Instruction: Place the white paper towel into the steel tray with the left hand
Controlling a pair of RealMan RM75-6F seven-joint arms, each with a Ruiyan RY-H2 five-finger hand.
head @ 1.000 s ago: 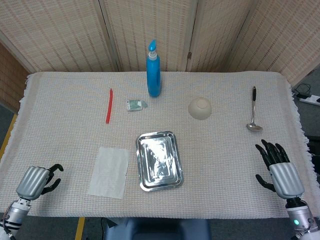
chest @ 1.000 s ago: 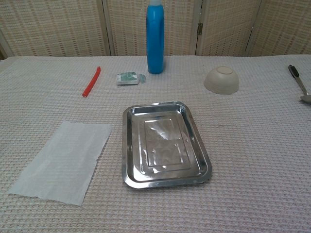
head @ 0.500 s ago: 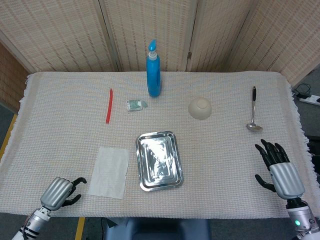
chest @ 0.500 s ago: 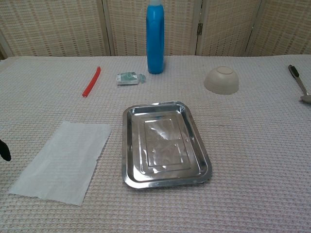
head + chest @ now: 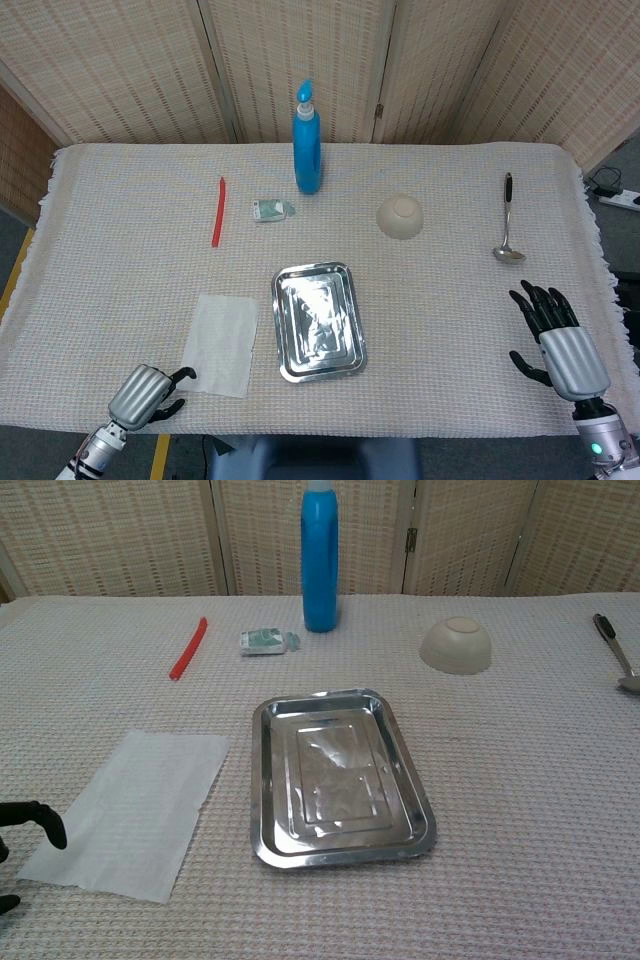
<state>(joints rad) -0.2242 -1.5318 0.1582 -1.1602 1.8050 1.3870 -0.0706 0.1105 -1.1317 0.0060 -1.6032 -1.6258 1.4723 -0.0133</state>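
The white paper towel (image 5: 221,343) (image 5: 132,808) lies flat on the table, left of the steel tray (image 5: 317,321) (image 5: 339,777), which holds nothing. My left hand (image 5: 147,395) hovers at the table's near edge, just left of the towel's near corner, fingers curled and holding nothing. In the chest view only its dark fingertips (image 5: 40,821) show at the left border, next to the towel's edge. My right hand (image 5: 560,343) hovers at the near right with fingers spread, holding nothing.
A blue bottle (image 5: 307,139) stands at the back centre, with a small green packet (image 5: 271,210) and a red stick (image 5: 217,211) to its left. A beige bowl (image 5: 400,216) and a ladle (image 5: 507,222) lie to the right.
My left hand has moved right along the near edge, from the near left corner to just beside the towel's near corner. The right hand has stayed put.
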